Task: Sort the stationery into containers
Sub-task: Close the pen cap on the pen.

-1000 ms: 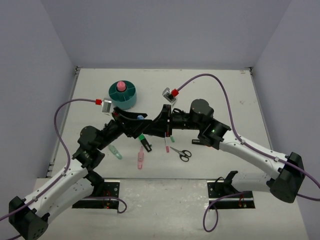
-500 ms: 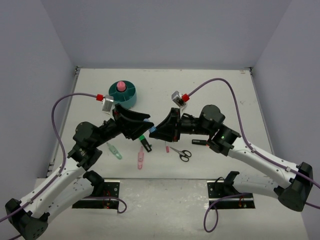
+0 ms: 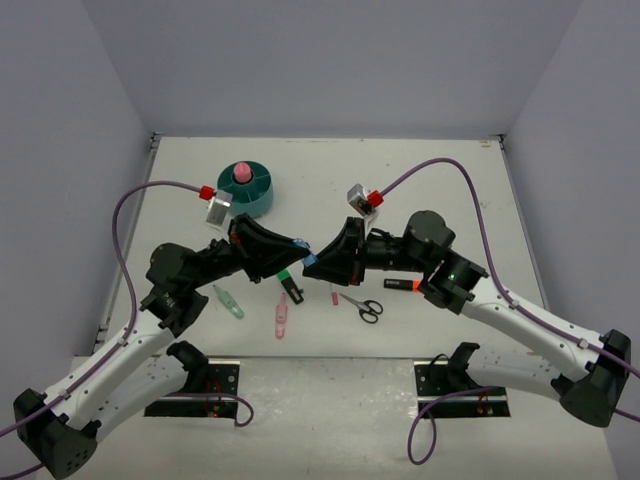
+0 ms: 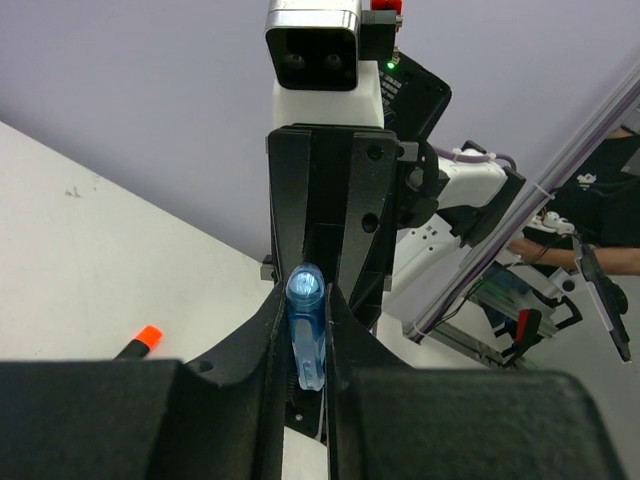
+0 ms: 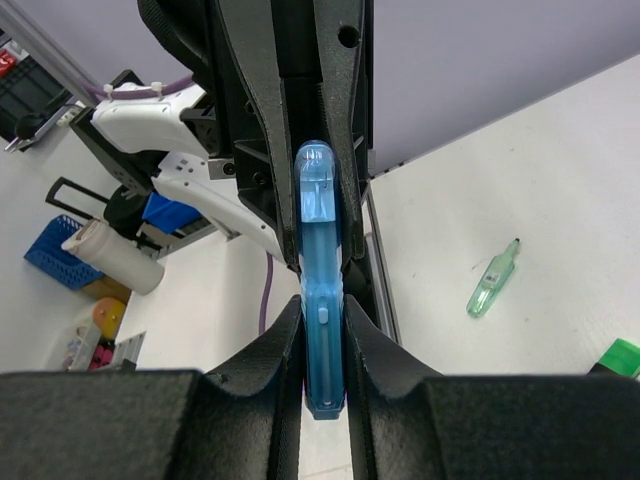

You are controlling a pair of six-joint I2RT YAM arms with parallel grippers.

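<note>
1. Two pincers meet tip to tip above the middle of the worktop. The left pincer and the right pincer are each clamped on the same blue marker, one at each end.
2. Both wrist views show the fingers pressed narrow against the marker's sides, and it is held clear of the worktop.
3. The teal organizer stands toward the far left corner, with the pink roll upright in its central cup.
4. Toward the near edge lie a pale green marker, a pink marker, a black-and-green marker and the scissors.
5. A black-and-orange marker lies beside the right arm.
</note>
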